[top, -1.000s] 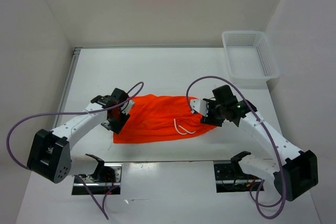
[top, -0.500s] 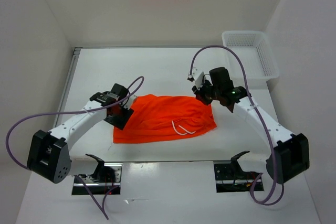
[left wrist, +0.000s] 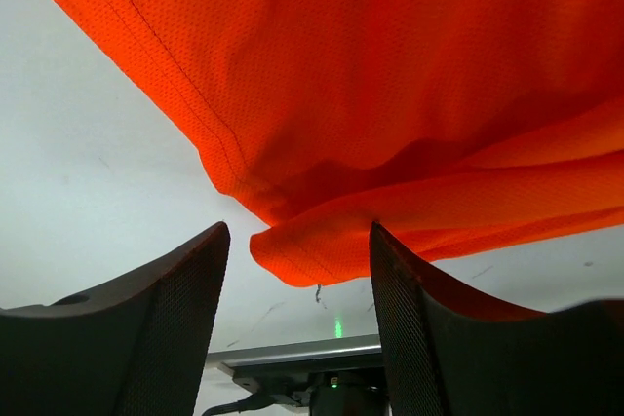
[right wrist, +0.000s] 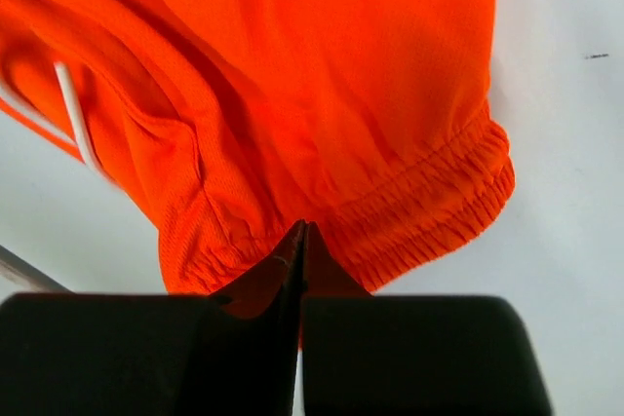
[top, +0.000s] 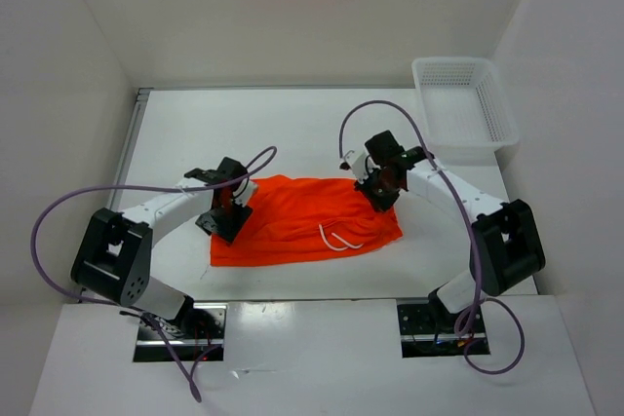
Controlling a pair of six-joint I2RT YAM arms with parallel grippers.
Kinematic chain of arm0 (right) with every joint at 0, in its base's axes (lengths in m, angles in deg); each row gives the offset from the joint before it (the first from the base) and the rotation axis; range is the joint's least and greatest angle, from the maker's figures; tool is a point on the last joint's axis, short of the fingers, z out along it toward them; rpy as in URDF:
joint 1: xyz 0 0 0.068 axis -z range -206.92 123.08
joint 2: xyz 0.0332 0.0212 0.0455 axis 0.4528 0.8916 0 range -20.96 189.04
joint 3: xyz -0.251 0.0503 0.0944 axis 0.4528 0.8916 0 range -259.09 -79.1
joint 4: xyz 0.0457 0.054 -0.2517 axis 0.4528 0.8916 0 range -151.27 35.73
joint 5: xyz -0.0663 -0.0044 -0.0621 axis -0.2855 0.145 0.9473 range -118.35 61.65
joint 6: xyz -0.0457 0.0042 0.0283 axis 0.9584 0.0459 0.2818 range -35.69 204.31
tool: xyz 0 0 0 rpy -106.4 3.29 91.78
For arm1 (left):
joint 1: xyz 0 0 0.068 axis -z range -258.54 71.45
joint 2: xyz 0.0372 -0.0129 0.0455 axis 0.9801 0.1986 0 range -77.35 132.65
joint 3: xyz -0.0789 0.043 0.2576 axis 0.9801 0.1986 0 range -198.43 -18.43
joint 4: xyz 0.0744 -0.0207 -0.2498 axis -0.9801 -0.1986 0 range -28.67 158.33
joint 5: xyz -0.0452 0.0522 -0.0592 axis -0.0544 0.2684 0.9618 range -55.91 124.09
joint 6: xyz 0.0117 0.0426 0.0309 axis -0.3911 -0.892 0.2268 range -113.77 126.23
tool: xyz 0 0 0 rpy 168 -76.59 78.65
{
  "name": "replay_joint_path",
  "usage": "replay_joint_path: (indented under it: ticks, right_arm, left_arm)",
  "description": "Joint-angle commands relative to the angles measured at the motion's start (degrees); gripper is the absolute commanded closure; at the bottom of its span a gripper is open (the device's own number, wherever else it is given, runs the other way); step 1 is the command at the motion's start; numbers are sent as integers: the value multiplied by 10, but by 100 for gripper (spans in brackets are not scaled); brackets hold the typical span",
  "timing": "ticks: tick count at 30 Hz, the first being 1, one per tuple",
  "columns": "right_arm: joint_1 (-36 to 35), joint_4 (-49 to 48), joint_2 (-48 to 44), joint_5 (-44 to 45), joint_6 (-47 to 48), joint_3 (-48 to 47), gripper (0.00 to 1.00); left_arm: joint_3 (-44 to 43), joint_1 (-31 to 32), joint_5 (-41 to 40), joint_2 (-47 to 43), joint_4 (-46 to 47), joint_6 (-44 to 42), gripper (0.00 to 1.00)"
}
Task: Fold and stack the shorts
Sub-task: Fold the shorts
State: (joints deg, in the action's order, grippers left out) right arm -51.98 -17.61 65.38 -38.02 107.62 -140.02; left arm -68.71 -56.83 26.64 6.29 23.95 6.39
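The orange shorts (top: 297, 221) lie flat in the middle of the white table, their white drawstring (top: 337, 238) near the front right. My right gripper (top: 376, 188) is at their far right corner. In the right wrist view my right gripper (right wrist: 302, 231) is shut, its tips above the gathered elastic waistband of the shorts (right wrist: 322, 75), with the drawstring (right wrist: 73, 109) off to the left. My left gripper (top: 222, 213) is at the left edge. In the left wrist view my left gripper (left wrist: 299, 250) stands open, a folded corner of the shorts (left wrist: 390, 75) lying between its fingers.
A white mesh basket (top: 464, 61) stands at the far right corner of the table. White walls close in the table on the left, back and right. Purple cables loop over both arms.
My right gripper has moved up to the shorts' far right corner and shut above the waistband. My left gripper has shifted slightly along the left edge and opened a little wider.
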Motion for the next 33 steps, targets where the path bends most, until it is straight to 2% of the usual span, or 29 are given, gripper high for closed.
replay_joint_path:
  ticks: [1,5,13,20,25,26,27,28,30,33]
  right_arm:
    - [-31,103,9,68,108,-12,100]
    - [-82,63,-18,125,137,101,100]
    - [-87,-72,-6,161,131,132,100]
    - [-70,-106,-36,142,107,6,100]
    - [-50,-120,-51,116,54,-36,100]
    - [-42,-115,-30,116,46,-36,98]
    - [-27,-108,-18,121,34,-36,82]
    - [-16,-108,-8,121,11,-41,75]
    - [30,-101,15,109,-6,-47,70]
    - [92,-79,42,79,-31,-62,67]
  left_arm:
    - [-22,-13,0,16,8,-2,33]
    - [-27,-13,0,40,24,-2,33]
    - [-40,-13,17,73,34,-2,33]
    - [-65,-13,17,65,34,-2,33]
    - [-139,-45,17,53,28,-2,33]
    - [-147,-61,24,53,28,-2,31]
    - [-155,-68,30,68,28,-2,31]
    - [-160,-73,30,76,34,-2,30]
    - [-165,-86,30,100,40,-2,29]
    - [-176,-109,30,126,45,-2,29]
